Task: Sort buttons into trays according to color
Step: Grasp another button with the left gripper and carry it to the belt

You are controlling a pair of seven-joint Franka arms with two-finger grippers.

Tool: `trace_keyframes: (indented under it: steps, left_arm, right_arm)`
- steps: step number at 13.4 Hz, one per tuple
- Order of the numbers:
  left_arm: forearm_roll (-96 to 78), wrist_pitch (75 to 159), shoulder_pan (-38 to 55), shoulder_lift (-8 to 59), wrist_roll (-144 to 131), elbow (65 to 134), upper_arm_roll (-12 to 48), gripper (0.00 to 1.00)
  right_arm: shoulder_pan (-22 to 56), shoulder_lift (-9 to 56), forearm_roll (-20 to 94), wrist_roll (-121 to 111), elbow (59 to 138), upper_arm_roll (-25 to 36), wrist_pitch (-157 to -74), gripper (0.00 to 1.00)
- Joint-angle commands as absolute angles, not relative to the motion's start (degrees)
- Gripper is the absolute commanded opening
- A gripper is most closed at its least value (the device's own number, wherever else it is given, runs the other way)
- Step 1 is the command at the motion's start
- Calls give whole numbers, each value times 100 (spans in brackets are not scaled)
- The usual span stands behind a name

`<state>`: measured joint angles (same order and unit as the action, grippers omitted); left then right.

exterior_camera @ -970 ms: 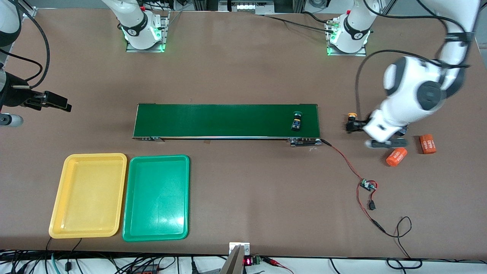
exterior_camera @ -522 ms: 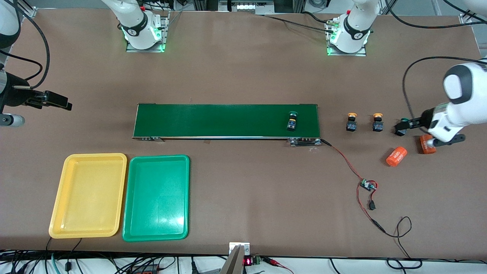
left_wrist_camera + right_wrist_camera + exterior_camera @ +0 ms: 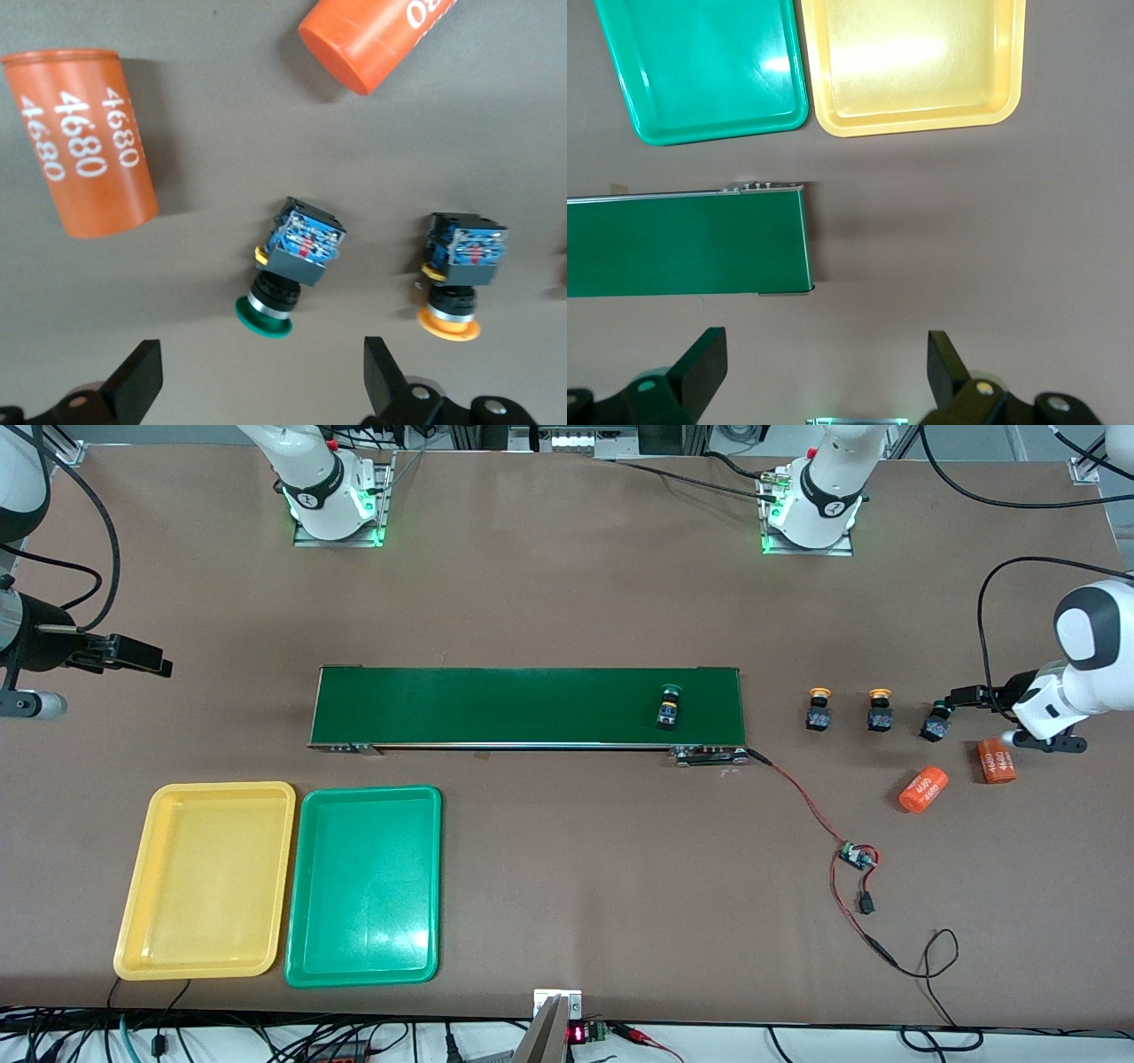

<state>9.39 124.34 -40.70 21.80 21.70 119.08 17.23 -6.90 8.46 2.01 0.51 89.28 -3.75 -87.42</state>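
Your left gripper (image 3: 957,693), jaws apart, has pulled back beside the green button (image 3: 935,724) at three o'clock of the conveyor (image 3: 496,704), while the belted green button (image 3: 669,707) creeps trayward; right gripper (image 3: 142,657) waits, jaws apart.

My left gripper (image 3: 955,692) hangs spread over the table (image 3: 567,602) at my left arm's end, just above one button (image 3: 934,724). Two more buttons (image 3: 819,710) (image 3: 880,711) stand in a row with it, toward the conveyor belt (image 3: 443,704), apart from each other. A fourth button (image 3: 668,708) lies on the belt, near its end toward my left arm. Two cylinders (image 3: 923,789) (image 3: 996,760) lie nearer the front camera than the row. A wired circuit board (image 3: 856,856) lies nearer still. Two trays (image 3: 133,886) (image 3: 306,886) sit side by side, nearer the camera than the belt, toward my right arm's end. My right gripper (image 3: 146,659) waits spread over the table at that end.
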Motion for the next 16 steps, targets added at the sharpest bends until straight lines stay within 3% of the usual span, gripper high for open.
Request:
trace_keyframes:
  steps: [1, 3, 6, 9, 11, 13, 15, 16]
  left_arm:
    - [1160, 12873, -4078, 2328, 2424, 12084, 1758, 100]
    - [1213, 13314, -4087, 2513, 2645, 12251, 1749, 100]
    - [1213, 13315, -4008, 2619, 2654, 12261, 1758, 100]
    - [1222, 13333, -3946, 2619, 2663, 12252, 1758, 100]
    - [1230, 13350, -3894, 2663, 2698, 12243, 1758, 100]
    - [1335, 13455, -3858, 2733, 2917, 12226, 1758, 98]
    - [1380, 13675, -3867, 2803, 3233, 12208, 1749, 90]
    - [1389, 13702, -3867, 2812, 3365, 12191, 1749, 80]
  right_arm:
    - [-747, 835, 202, -18, 8973, -413, -8666, 100]
    - [-721, 809, 202, -18, 9026, -413, -8666, 100]
    - [-721, 791, 202, -18, 9088, -413, -8666, 100]
    - [-729, 476, 202, -18, 9630, -413, -8876, 100]
    - [-729, -50, 211, -18, 10480, -413, -9401, 100]
    - [-703, -875, 281, 17, 11823, -413, -10261, 100]
    - [-651, -1518, 316, 123, 12872, -439, -10914, 100]
    - [-650, -1642, 360, 219, 13085, -439, -10986, 100]
